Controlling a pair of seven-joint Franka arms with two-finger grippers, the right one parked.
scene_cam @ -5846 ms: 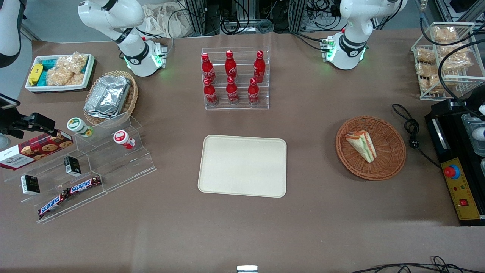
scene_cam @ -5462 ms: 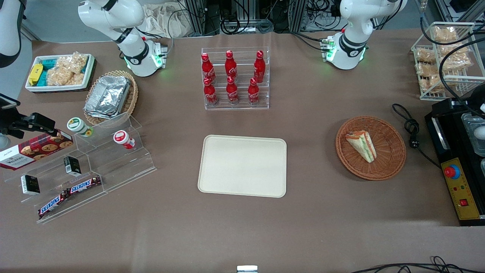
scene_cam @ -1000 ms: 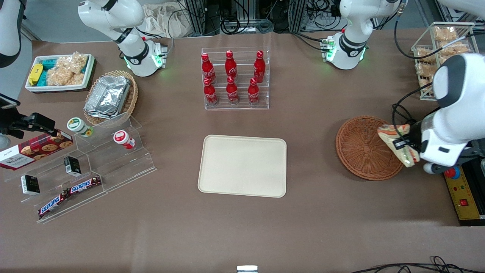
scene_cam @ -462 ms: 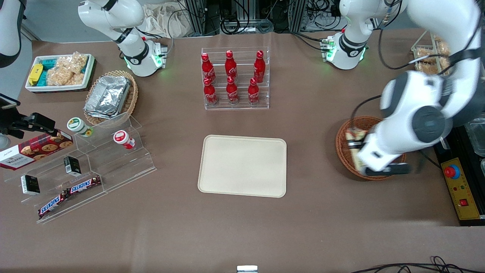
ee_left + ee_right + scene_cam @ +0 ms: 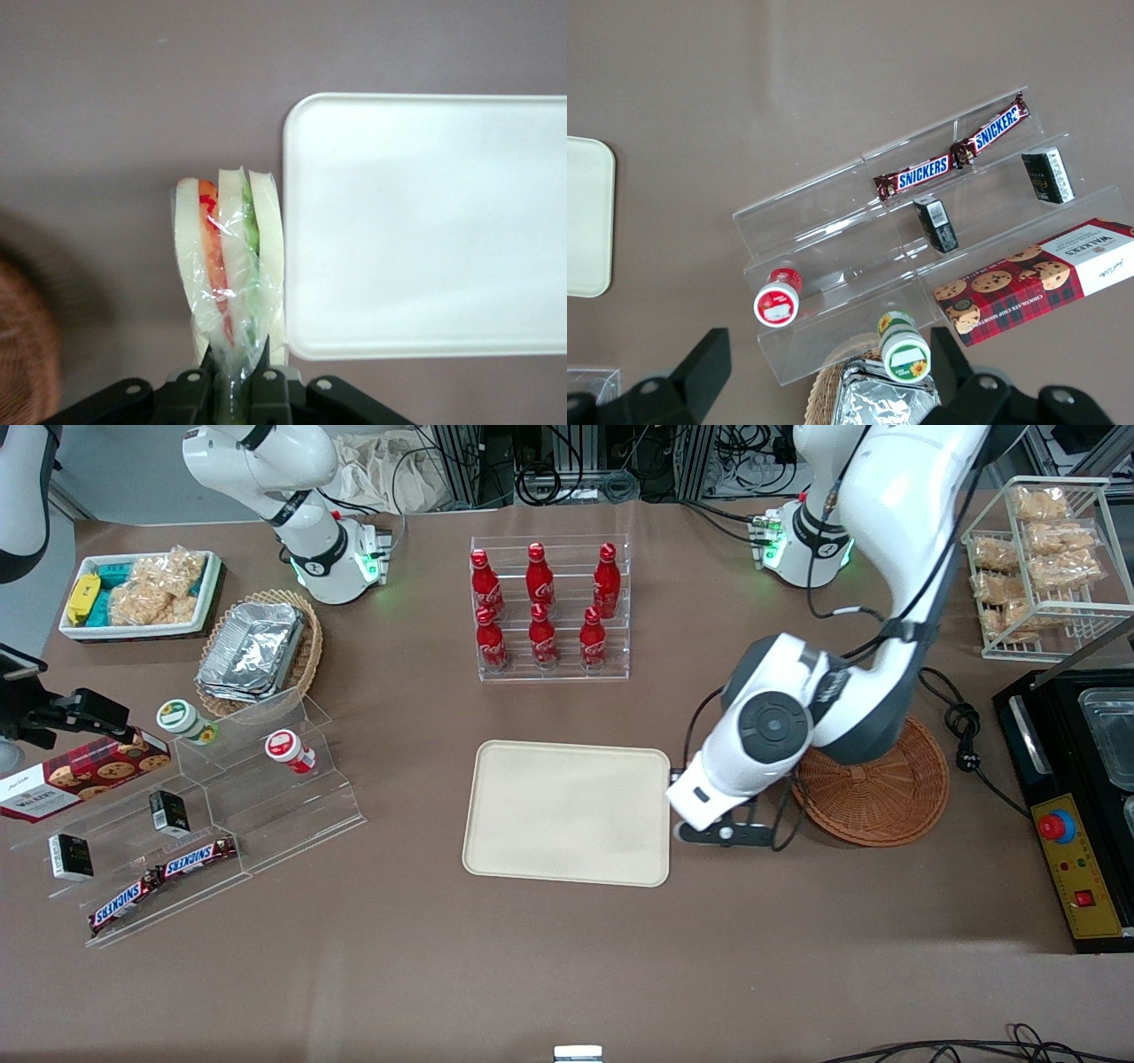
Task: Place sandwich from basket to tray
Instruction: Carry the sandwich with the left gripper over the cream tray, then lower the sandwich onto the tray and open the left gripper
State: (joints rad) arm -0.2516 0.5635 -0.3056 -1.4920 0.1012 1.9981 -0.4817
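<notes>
Jaws of the gripper [image 5: 237, 382]: closed on the sandwich's [image 5: 230, 266] clear wrap, holding it above the brown-papered surface [image 5: 567, 957], between basket [image 5: 886, 797] and tray [image 5: 567, 812], just beside the tray's edge. Basket: at the tray's 3 o'clock in the front view. Cola bottle rack [image 5: 549, 607]: at the tray's 12 o'clock. Room: cables and metal frames [image 5: 567, 460] along the surface's 12 o'clock edge.

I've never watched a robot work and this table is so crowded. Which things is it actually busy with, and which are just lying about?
Part of the job:
- sandwich, clamped in the claw, just beside the tray's edge
- tray
- basket, nothing visible in it

Just lying about:
- cola bottles in a clear rack
- Snickers bars
- cookie box
- foil container
</notes>
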